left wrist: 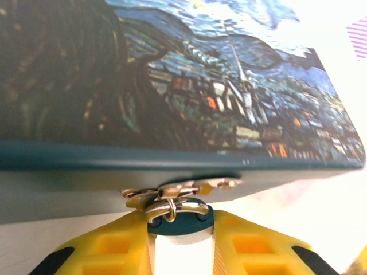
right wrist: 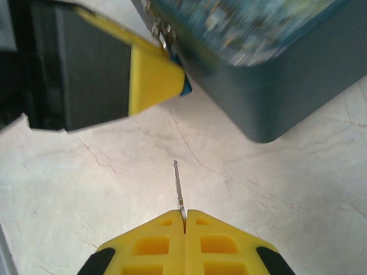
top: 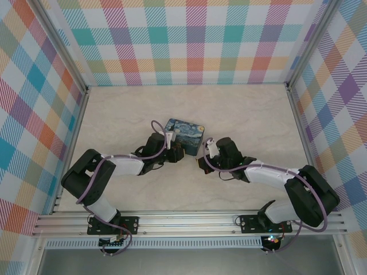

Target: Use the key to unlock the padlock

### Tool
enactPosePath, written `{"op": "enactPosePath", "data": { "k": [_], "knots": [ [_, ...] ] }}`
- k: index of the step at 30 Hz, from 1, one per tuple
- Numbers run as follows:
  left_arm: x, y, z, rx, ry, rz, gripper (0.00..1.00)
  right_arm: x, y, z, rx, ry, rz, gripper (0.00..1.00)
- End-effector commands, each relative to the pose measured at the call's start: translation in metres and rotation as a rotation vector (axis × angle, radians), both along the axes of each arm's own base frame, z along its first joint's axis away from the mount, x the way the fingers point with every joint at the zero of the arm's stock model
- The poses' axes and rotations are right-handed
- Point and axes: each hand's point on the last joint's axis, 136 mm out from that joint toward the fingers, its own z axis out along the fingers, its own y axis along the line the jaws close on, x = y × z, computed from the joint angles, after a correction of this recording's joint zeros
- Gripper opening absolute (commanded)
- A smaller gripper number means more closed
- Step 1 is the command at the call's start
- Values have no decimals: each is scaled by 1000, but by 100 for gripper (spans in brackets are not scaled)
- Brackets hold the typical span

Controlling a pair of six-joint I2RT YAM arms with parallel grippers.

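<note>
The tiny teal padlock (left wrist: 182, 222) hangs by its silver shackle (left wrist: 175, 207) from the hasp of the painted tin (left wrist: 172, 86). My left gripper (left wrist: 181, 243) is shut on the padlock's body, one yellow finger on each side. My right gripper (right wrist: 184, 216) is shut on the thin grey key (right wrist: 178, 183), whose blade sticks out forward above the table. The key tip points toward the left gripper's yellow finger (right wrist: 152, 77), where a sliver of the padlock (right wrist: 186, 87) shows, with a gap between them. From above, the left gripper (top: 175, 153) and the right gripper (top: 203, 162) face each other below the tin (top: 184, 133).
The tin's teal side wall (right wrist: 287, 86) stands close on the right of the key's path. The marble-patterned tabletop (top: 241, 114) is ringed by plaid walls and aluminium rails (top: 189, 220) at the near edge.
</note>
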Motion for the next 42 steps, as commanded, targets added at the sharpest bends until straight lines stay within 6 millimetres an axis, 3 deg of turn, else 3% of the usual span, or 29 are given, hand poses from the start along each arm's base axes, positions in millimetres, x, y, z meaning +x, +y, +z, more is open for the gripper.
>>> {"op": "enactPosePath", "data": {
  "k": [1, 17, 42],
  "knots": [
    [-1, -13, 22, -52, 7, 12, 25, 3, 5, 2, -25, -123, 27, 2],
    [-11, -37, 43, -72, 114, 70, 26, 12, 14, -24, -110, -200, 18, 2],
    [-13, -41, 47, -104, 144, 82, 25, 27, 20, -10, -75, -271, -29, 2]
  ]
}}
